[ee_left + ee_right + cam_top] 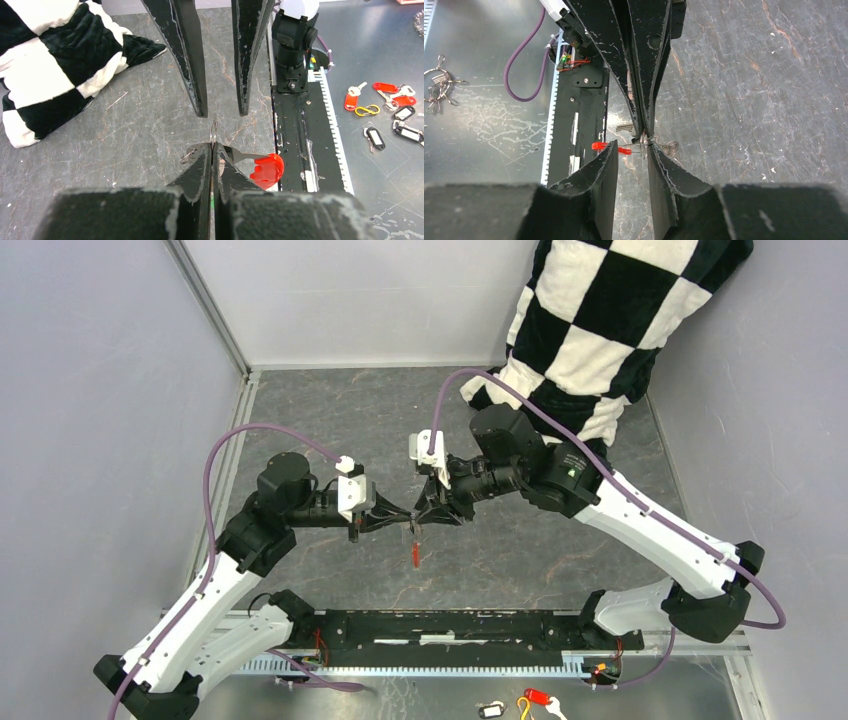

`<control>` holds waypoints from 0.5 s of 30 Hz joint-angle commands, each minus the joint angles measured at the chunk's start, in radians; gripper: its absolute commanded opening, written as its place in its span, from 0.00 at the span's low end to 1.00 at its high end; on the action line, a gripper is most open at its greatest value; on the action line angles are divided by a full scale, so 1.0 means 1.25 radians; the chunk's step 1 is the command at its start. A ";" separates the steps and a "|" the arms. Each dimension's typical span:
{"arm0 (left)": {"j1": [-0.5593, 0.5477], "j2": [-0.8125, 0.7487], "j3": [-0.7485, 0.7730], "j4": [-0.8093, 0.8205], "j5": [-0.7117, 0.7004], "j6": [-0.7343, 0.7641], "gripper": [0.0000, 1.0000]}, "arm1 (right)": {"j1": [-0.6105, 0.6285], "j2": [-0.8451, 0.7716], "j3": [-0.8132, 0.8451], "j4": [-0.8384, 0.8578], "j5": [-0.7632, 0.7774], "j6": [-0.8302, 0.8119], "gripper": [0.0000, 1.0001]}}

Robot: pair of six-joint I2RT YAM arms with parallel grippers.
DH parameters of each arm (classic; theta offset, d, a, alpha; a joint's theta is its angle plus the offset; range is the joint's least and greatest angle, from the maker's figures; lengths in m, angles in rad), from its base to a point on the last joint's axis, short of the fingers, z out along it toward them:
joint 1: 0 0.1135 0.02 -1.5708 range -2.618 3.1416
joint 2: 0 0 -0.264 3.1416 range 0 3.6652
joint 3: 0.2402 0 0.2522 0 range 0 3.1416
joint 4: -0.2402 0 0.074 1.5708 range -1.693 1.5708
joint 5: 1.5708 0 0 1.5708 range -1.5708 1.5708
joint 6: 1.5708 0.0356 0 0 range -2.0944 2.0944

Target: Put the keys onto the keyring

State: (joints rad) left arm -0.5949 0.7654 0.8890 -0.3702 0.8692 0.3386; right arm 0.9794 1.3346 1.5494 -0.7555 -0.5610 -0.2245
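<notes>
My left gripper (408, 518) is shut on the thin silvery keyring (214, 131), which sticks out edge-on past its tips in the left wrist view (213, 148). The long red key (415, 556) hangs from the ring on its metal shank, and also shows in the left wrist view (268, 170) and the right wrist view (598, 146). A small wire loop (188, 156) pokes out on the other side. My right gripper (424, 517) faces the left one tip to tip, open in its own view (631, 148), with the ring (644, 142) just inside its right finger. I cannot make out the green and dark metal keys.
A black-and-white checkered cloth (600, 320) lies at the back right. The black base rail (450, 625) runs along the near edge. Several spare key tags (385, 95) lie on the metal shelf beyond it, and a bunch of rings (436, 82) too. Purple cables (470, 380) arch over both arms.
</notes>
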 commanded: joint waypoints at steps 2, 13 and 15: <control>0.001 -0.007 0.038 0.019 0.013 0.020 0.02 | 0.002 0.004 -0.021 0.057 -0.012 0.012 0.32; 0.002 -0.017 0.039 0.034 0.027 0.002 0.02 | 0.002 0.004 -0.043 0.092 -0.004 0.032 0.17; 0.002 -0.019 0.040 0.035 0.030 -0.003 0.02 | 0.002 0.007 -0.044 0.090 -0.006 0.032 0.13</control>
State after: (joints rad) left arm -0.5953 0.7601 0.8894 -0.3695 0.8745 0.3378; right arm 0.9798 1.3403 1.5002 -0.6880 -0.5632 -0.1993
